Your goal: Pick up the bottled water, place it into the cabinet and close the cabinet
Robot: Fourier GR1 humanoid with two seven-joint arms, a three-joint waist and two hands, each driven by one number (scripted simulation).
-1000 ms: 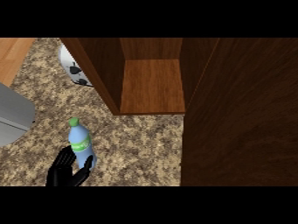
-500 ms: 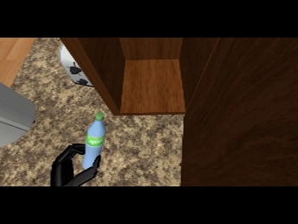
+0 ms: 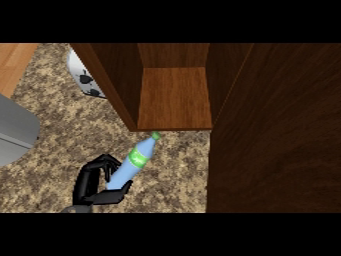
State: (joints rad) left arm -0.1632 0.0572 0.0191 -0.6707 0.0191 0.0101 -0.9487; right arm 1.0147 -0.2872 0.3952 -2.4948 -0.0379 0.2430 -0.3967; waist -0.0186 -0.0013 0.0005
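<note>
left hand (image 3: 93, 184) curled round base of water bottle (image 3: 132, 165), green label unreadable, green cap just at front edge of open cabinet (image 3: 174, 102) shelf. granite counter (image 3: 62, 127) below.

Tilted clear blue bottled water (image 3: 134, 164), green cap just below open wooden cabinet (image 3: 174, 95) shelf edge

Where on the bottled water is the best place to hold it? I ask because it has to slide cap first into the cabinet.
Grip the lower body of the bottled water, near its base, coming from the side away from the cabinet. The bottle is tilted, its green cap pointing at the open shelf, so a low grip leaves the front free. The left hand is curled around it there.
</note>
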